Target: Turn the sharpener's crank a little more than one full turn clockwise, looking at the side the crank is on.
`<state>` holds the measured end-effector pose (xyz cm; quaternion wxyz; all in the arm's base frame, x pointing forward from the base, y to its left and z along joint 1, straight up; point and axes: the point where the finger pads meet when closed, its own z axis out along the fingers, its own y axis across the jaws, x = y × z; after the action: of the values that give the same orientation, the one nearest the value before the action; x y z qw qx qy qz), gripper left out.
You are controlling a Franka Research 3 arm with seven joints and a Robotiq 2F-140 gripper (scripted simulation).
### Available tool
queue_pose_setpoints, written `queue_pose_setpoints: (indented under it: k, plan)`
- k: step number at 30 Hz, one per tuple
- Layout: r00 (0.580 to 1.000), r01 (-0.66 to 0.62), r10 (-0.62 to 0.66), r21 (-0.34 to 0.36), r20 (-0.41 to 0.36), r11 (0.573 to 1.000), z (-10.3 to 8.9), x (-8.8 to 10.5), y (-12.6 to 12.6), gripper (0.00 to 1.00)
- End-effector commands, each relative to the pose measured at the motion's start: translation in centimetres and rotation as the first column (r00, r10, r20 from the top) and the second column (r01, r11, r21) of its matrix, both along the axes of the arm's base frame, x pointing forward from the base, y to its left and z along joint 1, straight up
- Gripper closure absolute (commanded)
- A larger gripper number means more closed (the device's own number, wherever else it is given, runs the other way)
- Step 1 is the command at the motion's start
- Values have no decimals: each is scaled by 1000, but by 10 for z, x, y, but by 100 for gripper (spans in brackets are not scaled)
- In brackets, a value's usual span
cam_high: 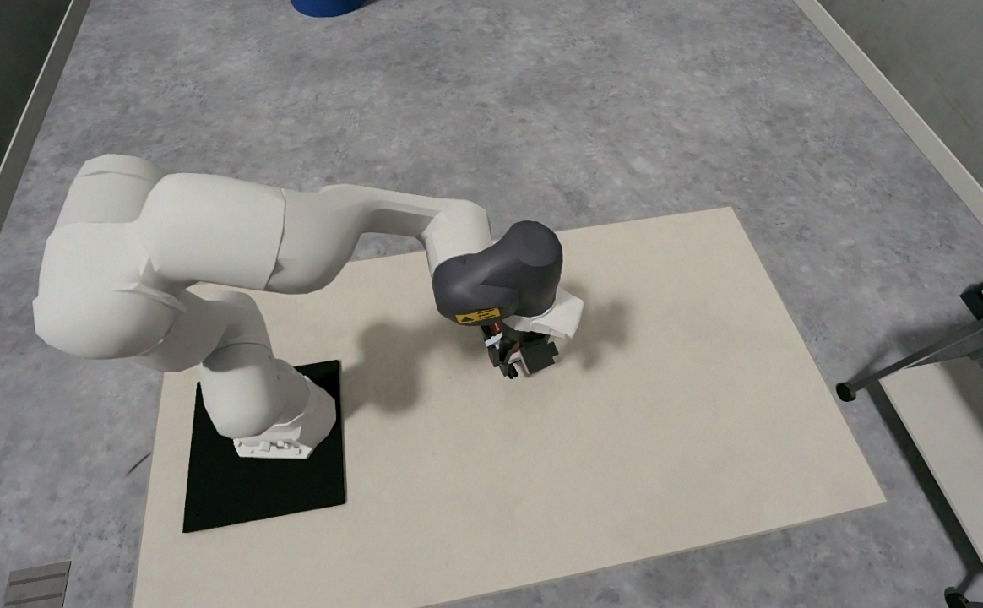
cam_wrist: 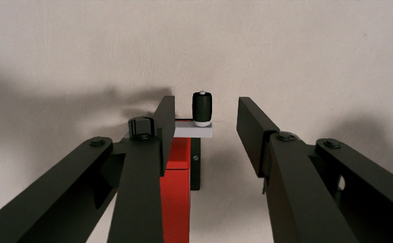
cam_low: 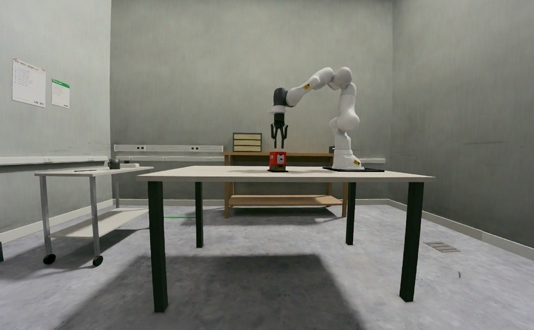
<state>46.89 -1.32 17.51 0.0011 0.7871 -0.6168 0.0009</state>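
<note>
The red sharpener (cam_low: pixel 277 161) stands on a black base near the middle of the table. In the wrist view its red body (cam_wrist: pixel 175 189) lies below me, with a grey crank arm (cam_wrist: pixel 193 129) on its side ending in a black knob (cam_wrist: pixel 202 109). My gripper (cam_wrist: pixel 206 113) hangs above the sharpener with its fingers partly apart. The knob shows in the gap between the fingertips, lower down, and touches neither finger. From the side, the gripper (cam_low: pixel 279 141) is a short way above the sharpener's top. In the overhead view the gripper (cam_high: pixel 513 366) hides most of the sharpener.
The arm's base stands on a black plate (cam_high: pixel 264 446) at the table's left end. A wheeled cart (cam_low: pixel 92 172) stands beside the table. A wooden bench (cam_low: pixel 281 156) with a slatted box (cam_low: pixel 247 141) stands behind it.
</note>
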Motion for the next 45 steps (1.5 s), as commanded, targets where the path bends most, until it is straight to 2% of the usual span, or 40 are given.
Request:
queue_pose_setpoints:
  k: [1,34,45]
  plan:
    - [1000,-7,7,0,1,1000,1,0,0,61]
    - [1000,-7,7,0,2,1000,-1,0,0,61]
    - [1000,-8,8,0,3,1000,-11,0,0,61]
